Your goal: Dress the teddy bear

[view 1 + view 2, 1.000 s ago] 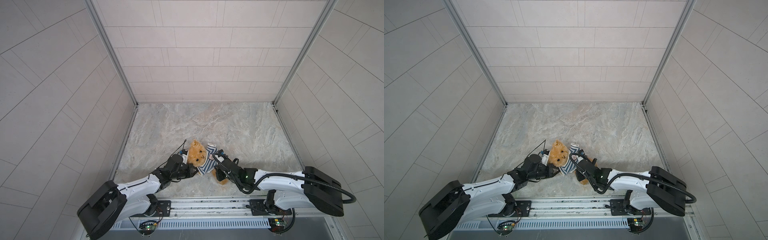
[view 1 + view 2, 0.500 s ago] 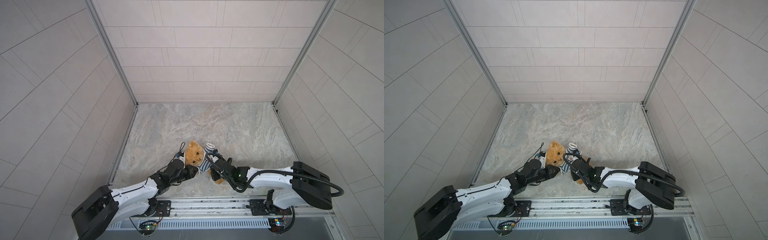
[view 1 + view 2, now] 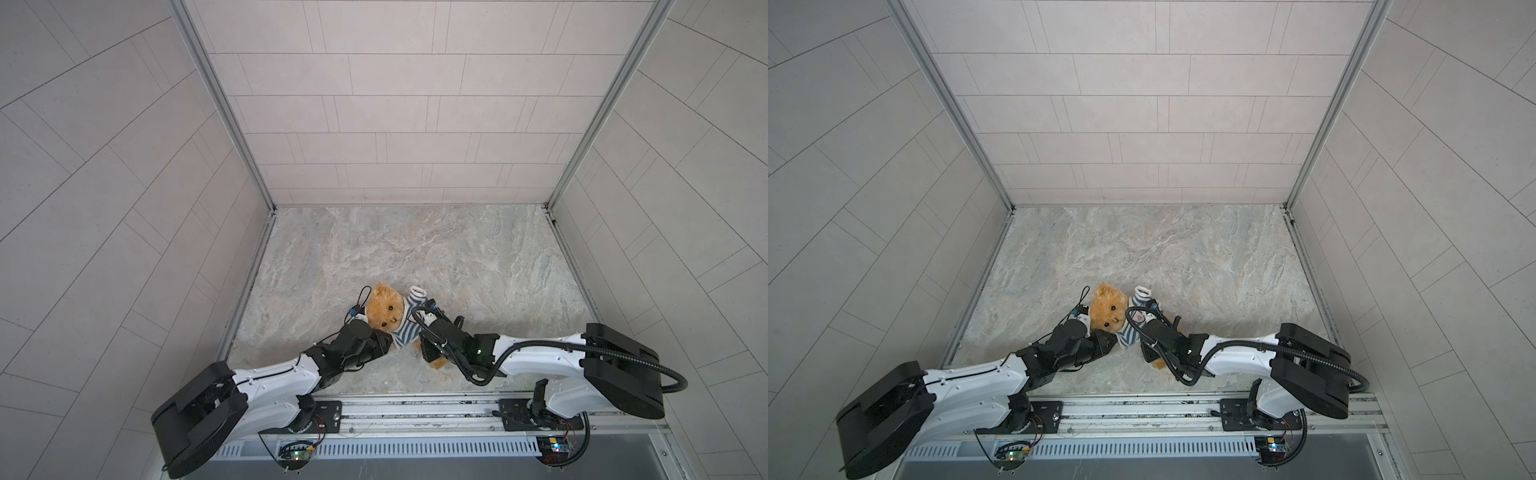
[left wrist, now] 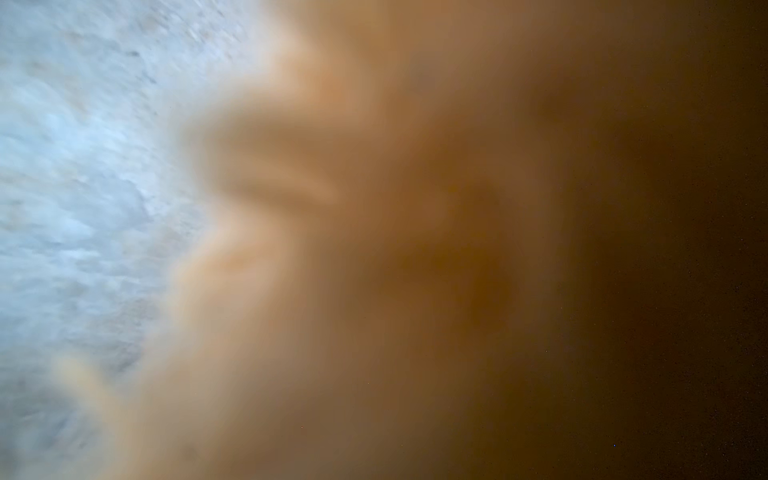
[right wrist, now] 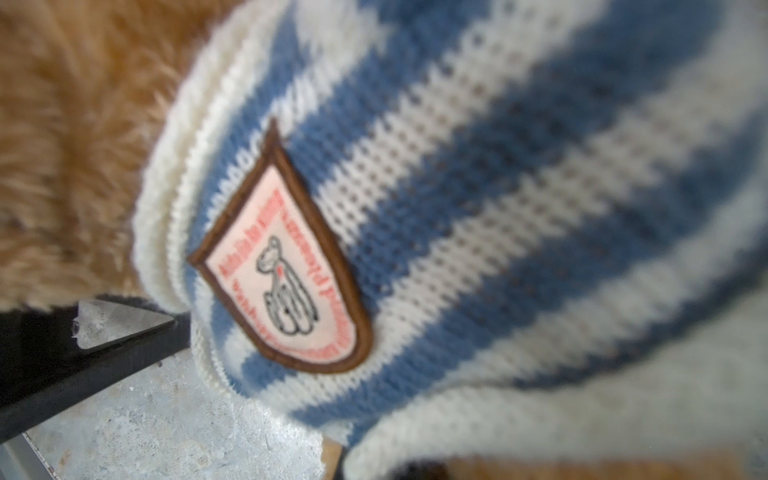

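Note:
The teddy bear (image 3: 385, 308) (image 3: 1108, 309) lies face up near the floor's front, head toward the left wall. It wears a blue-and-white striped shirt (image 3: 405, 328) (image 3: 1128, 334) (image 5: 478, 199) with a shield badge (image 5: 286, 266); one empty sleeve (image 3: 417, 292) sticks up. My left gripper (image 3: 383, 338) (image 3: 1105, 340) is pressed under the bear's chin, its jaws hidden; the left wrist view shows blurred fur (image 4: 374, 249) and some floor. My right gripper (image 3: 424, 353) (image 3: 1144, 353) is at the bear's lower body, shut on the shirt's hem, with a leg (image 3: 437, 363) showing beneath.
The marble floor (image 3: 415, 249) is walled by tiled panels left, back and right. A metal rail (image 3: 415, 409) carrying both arm bases runs along the front edge. A black finger (image 5: 62, 365) of the left gripper shows beside the shirt.
The right arm has reached further left and the bear's head has shifted slightly left. The left arm has pushed in under the bear's chin.

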Controlling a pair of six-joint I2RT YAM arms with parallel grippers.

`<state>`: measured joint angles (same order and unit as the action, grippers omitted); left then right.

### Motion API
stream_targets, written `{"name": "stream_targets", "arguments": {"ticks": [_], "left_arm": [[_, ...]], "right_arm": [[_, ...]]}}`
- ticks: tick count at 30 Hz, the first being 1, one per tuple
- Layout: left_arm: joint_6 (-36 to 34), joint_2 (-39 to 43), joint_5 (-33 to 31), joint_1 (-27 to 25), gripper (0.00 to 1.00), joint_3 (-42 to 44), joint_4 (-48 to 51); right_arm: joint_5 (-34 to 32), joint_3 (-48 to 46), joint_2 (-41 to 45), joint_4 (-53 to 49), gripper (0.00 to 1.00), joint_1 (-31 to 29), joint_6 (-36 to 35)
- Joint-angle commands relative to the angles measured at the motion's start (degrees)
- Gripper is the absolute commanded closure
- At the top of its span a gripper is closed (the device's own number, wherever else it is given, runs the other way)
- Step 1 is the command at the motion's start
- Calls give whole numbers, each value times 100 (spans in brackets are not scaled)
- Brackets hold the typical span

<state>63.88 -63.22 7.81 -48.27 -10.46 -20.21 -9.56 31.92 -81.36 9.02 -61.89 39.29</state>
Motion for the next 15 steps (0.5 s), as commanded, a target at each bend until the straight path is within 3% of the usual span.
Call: {"name": "stream_targets", "arguments": {"ticks": [1, 15], "left_arm": [[85, -173, -43, -71, 73, 53, -309], [267, -991, -79, -263, 75, -101, -1137]], "right_arm": [[16, 27, -130, 42, 100, -51, 149], [68, 5, -184, 107, 100, -51, 191]]}}
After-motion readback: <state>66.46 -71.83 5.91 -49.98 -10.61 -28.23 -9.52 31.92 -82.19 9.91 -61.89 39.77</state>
